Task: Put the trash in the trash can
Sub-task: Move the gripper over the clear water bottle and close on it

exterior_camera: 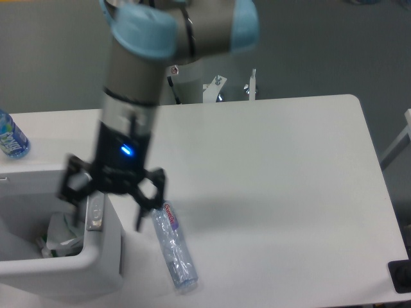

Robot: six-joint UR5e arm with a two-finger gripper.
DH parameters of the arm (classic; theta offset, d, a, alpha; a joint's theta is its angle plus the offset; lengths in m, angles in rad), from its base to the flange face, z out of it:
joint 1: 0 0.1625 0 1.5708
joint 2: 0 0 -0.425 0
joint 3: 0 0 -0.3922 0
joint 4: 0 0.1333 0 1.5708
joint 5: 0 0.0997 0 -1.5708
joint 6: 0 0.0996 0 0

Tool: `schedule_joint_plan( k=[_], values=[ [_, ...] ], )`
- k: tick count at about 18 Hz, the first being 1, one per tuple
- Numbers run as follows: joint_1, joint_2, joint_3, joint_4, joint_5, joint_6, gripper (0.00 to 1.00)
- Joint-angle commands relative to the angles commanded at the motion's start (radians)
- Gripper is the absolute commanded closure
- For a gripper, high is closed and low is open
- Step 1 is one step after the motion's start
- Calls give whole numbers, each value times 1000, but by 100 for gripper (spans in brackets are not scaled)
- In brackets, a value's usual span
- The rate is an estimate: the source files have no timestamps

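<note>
Your hand (110, 208) hangs with its two fingers spread wide and nothing between them, straddling the right wall of the trash can (96, 256); one finger points down over the bin's inside, the other (142, 215) down just outside it over the tabletop (276, 179); the crumpled carton (61, 231) already lies inside the bin against that wall. What is left for you is the clear bottle (173, 245); it lies flat on the tabletop just beside the bin, to the right of your hand and a little nearer the camera, its red-lettered end close to the outer finger; its long axis runs from there away toward the front edge, slanting slightly right. So I judge your move is a short shift right and toward the camera, with the fingers turned to close across that axis; beware clipping the bin's rim.
</note>
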Motion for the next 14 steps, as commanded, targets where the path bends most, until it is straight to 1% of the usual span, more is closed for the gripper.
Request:
schedule_joint_plan(
  k=[1,3,4,7,11,14],
  values=[
    [15,-20,0,0,14,5,0],
    [20,-55,-14,2,31,5,0],
    [20,-74,-15,2,58,6,0],
    [17,-138,-15,3,108,12,0],
    [9,-201,-20,0,115,23,0],
    [-11,-241,-28,5,163,26,0]
  ],
)
